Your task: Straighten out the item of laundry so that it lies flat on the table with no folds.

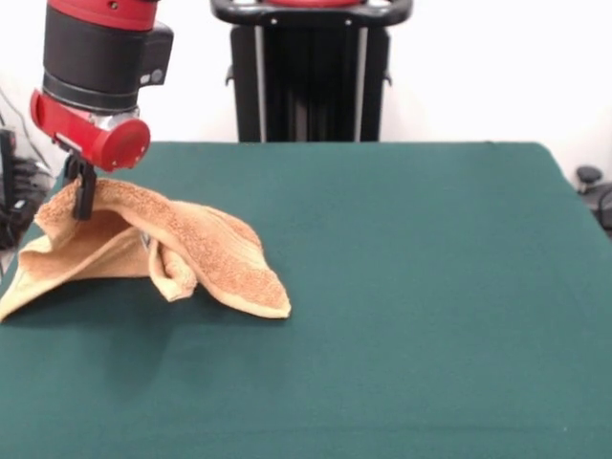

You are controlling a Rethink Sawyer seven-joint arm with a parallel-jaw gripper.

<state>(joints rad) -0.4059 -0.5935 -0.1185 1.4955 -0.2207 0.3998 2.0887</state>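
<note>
At the table's far left the gripper pinches the towel's raised top edge, the rest sagging in folds onto the cloth, so the spreading step looks underway and next calls for pulling it taut, then lowering.

one towel, one table, one hand

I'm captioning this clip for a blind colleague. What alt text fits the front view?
A red and black robot arm's gripper pinches the raised top edge of a crumpled orange-tan terry-cloth towel, which drapes in folds near one edge of a large dark green cloth-topped table. A black pedestal stands behind the table.
</note>
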